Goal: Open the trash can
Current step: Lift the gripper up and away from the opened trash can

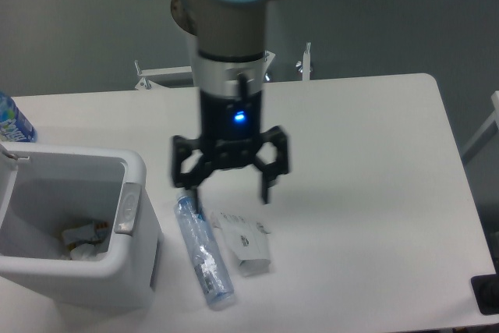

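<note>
The white boxy trash can stands at the front left of the table. Its lid is swung up at the far left edge, and the inside shows, with crumpled paper at the bottom. The grey oval push-button latch sits on its right rim. My gripper hangs over the table to the right of the can, above the lying bottle. Its fingers are spread wide and hold nothing.
A clear plastic bottle lies on the table beside the can, under my gripper. A small white carton lies to its right. Another bottle with a blue label stands at the far left behind the can. A white metal frame stands behind the table.
</note>
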